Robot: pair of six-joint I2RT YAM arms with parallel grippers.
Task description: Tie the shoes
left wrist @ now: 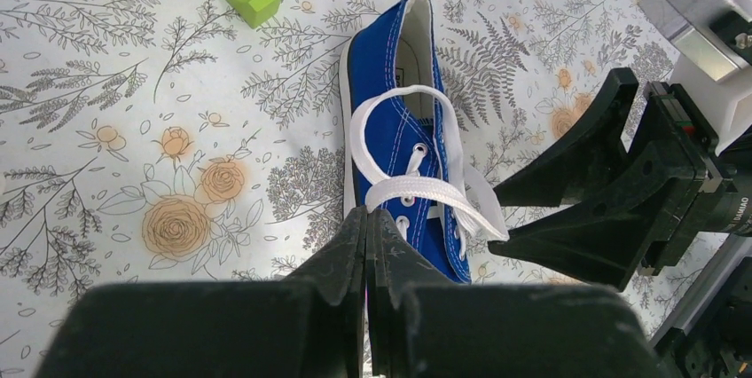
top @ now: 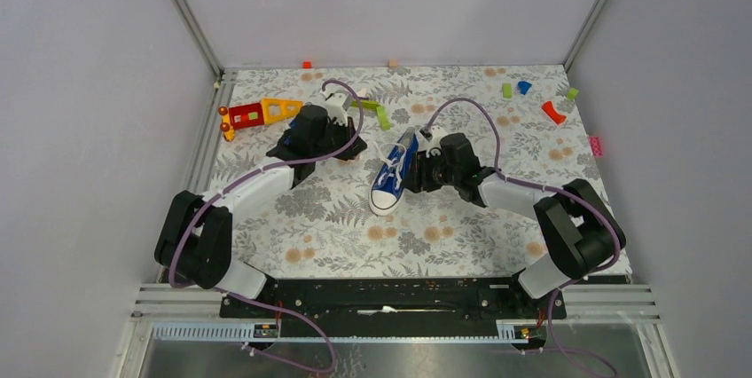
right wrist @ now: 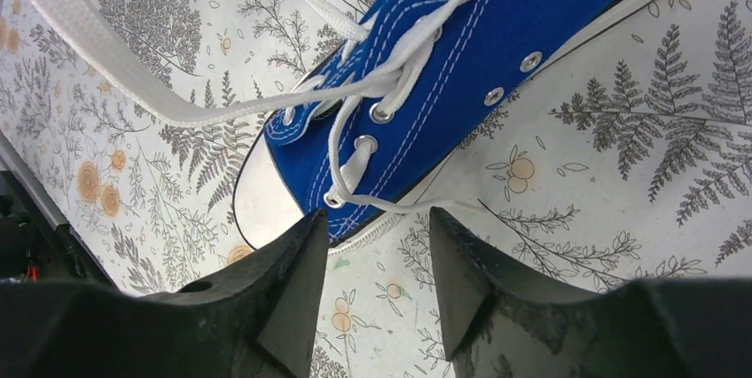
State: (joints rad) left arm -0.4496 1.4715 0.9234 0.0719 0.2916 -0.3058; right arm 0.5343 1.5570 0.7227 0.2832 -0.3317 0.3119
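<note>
A blue shoe (top: 391,176) with white laces lies near the middle of a floral-patterned table (top: 355,236), its white toe cap pointing toward the arm bases and its heel toward the far wall. The two grippers flank it, one on each side. The left gripper (left wrist: 366,218) is closed tight in the air to the left of the shoe, and a flat lace (left wrist: 426,190) is pinched at its tips and runs across the tongue. The right gripper (right wrist: 377,218) sits low beside the shoe, about half open, with bare table showing between its fingers and nothing held. A red, orange and yellow toy (top: 262,114) lies at the far left.
</note>
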